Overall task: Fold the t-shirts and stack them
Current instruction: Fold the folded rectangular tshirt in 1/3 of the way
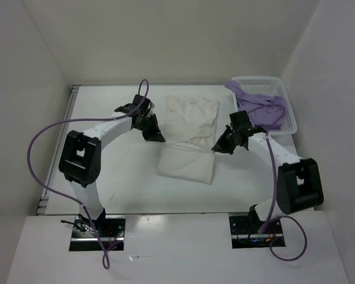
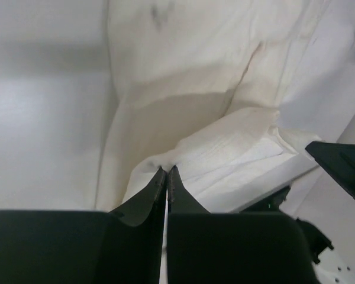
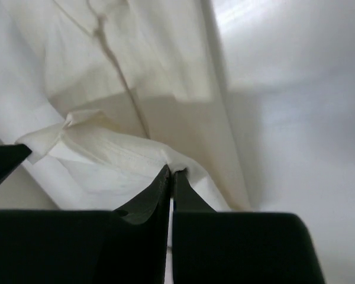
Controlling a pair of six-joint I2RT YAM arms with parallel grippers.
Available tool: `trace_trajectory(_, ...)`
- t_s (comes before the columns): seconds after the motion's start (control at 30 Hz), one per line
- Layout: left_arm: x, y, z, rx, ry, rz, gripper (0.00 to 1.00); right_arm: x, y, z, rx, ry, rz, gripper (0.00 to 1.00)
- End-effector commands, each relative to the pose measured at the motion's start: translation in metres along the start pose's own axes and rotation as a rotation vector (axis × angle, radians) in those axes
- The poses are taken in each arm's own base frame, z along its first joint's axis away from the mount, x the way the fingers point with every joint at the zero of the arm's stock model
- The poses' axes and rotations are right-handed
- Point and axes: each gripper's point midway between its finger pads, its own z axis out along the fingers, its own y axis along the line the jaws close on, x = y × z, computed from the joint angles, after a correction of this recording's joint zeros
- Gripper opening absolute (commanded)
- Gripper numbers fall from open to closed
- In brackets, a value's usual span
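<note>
Left of basket: your white shirt (image 1: 189, 133) lies on the table (image 1: 118, 171), nearer the arms than the basket (image 1: 258, 78). It looks partly folded, the end nearest the arms forming a neater panel.
Left gripper (image 1: 155, 135): it sits at the shirt edge farthest from the basket. Its fingers (image 2: 148, 198) are pressed together, and a ridge of cloth runs up into the tips, so you appear to be pinching the white shirt.
Right gripper (image 1: 220, 145): it sits at the shirt edge nearest the basket. Its fingers (image 3: 151, 195) are likewise pressed tight on a raised fold of the same shirt.
Handling: expect light, limp, thin cloth. It will sag between your two pinches, drag on the table and crease wherever it lands. It is neither fragile nor slippery, but a shallow pinch can lose a layer.
Where to hold: take the side edges level with each other, as you have them, and bite deep enough to catch every layer of the fold. Avoid the loose middle.
Basket: it is white and perforated, and holds a purple shirt (image 1: 261, 105) bunched up, with part draped over the rim on the side toward the white shirt. No other cloth shows in it.
Risk: uneven lifting would probably skew the fold toward or away from the basket.
</note>
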Motion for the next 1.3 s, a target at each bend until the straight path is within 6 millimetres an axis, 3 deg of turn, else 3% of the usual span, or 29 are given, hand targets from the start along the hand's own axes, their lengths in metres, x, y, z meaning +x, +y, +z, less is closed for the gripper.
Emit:
trace_trajectory(0.0,-0.059,-0.021,0.010,0.020,-0.148,0.069,0.00,-0.063,0.026,0.009,-0.034,-0.137,-0.185,0.00)
trace_trajectory(0.03,-0.063,-0.014,0.025,-0.004,-0.136,0.058,0.00,-0.074,0.025,0.021,-0.006,-0.135,-0.171,0.00)
trace_trajectory(0.07,-0.072,-0.021,0.026,0.006,-0.149,0.065,0.00,-0.081,0.024,0.027,0.000,-0.137,-0.175,0.00)
trace_trajectory(0.13,-0.083,-0.010,0.040,-0.026,-0.160,0.050,0.00,-0.095,0.023,0.041,0.023,-0.144,-0.171,0.00)
trace_trajectory(0.23,-0.097,0.001,0.053,-0.040,-0.173,0.023,0.02,-0.115,0.034,0.048,0.001,-0.176,-0.180,0.00)
trace_trajectory(0.37,-0.100,0.009,0.058,-0.021,-0.160,0.005,0.33,-0.125,0.031,0.065,0.043,-0.174,-0.183,0.15)
trace_trajectory(0.4,-0.108,0.008,0.049,-0.002,-0.195,-0.003,0.41,-0.125,0.033,0.067,0.036,-0.164,-0.196,0.20)
trace_trajectory(0.43,-0.112,-0.001,0.029,0.028,-0.239,-0.013,0.41,-0.127,0.038,0.065,0.021,-0.166,-0.208,0.27)
trace_trajectory(0.5,-0.105,0.001,0.014,0.050,-0.271,-0.025,0.41,-0.132,0.052,0.051,-0.020,-0.193,-0.218,0.33)
trace_trajectory(0.53,-0.104,-0.012,-0.010,0.087,-0.316,-0.002,0.40,-0.132,0.056,0.043,-0.027,-0.201,-0.221,0.38)
trace_trajectory(0.6,-0.084,-0.024,-0.017,0.128,-0.294,0.006,0.37,-0.131,0.061,0.020,-0.047,-0.241,-0.237,0.42)
trace_trajectory(0.67,-0.040,-0.044,-0.008,0.180,-0.221,0.060,0.37,-0.106,0.057,0.017,-0.045,-0.207,-0.262,0.42)
trace_trajectory(0.7,-0.025,-0.047,0.001,0.182,-0.192,0.061,0.37,-0.094,0.053,0.014,-0.040,-0.202,-0.274,0.37)
trace_trajectory(0.73,0.002,-0.046,0.015,0.177,-0.132,0.075,0.36,-0.084,0.053,0.015,-0.044,-0.187,-0.276,0.23)
trace_trajectory(0.77,0.008,-0.046,0.024,0.191,-0.121,0.077,0.36,-0.066,0.059,0.021,-0.055,-0.160,-0.297,0.17)
trace_trajectory(0.8,0.014,-0.036,0.036,0.176,-0.090,0.054,0.34,-0.050,0.054,0.024,-0.054,-0.124,-0.301,0.11)
trace_trajectory(0.87,0.019,-0.020,0.050,0.135,-0.077,0.061,0.33,-0.025,0.064,0.032,-0.092,-0.084,-0.328,0.02)
trace_trajectory(0.9,0.020,-0.004,0.056,0.078,-0.086,0.055,0.31,-0.013,0.056,0.037,-0.081,-0.050,-0.322,0.02)
trace_trajectory(1.0,0.033,0.017,0.066,0.035,-0.058,0.047,0.31,0.013,0.040,0.043,-0.074,0.004,-0.292,0.02)
trace_trajectory(1.03,0.045,0.027,0.066,0.022,-0.032,0.021,0.31,0.014,0.038,0.035,-0.082,-0.015,-0.284,0.02)
trace_trajectory(1.1,0.052,0.026,0.061,0.056,-0.042,-0.014,0.31,0.023,0.017,0.034,-0.053,-0.017,-0.259,0.04)
trace_trajectory(1.13,0.064,0.039,0.062,0.038,-0.025,-0.037,0.33,0.026,0.012,0.033,-0.049,-0.014,-0.244,0.05)
trace_trajectory(1.27,0.088,0.041,0.049,0.072,0.006,-0.061,0.37,0.042,-0.025,0.055,0.046,0.047,-0.227,0.06)
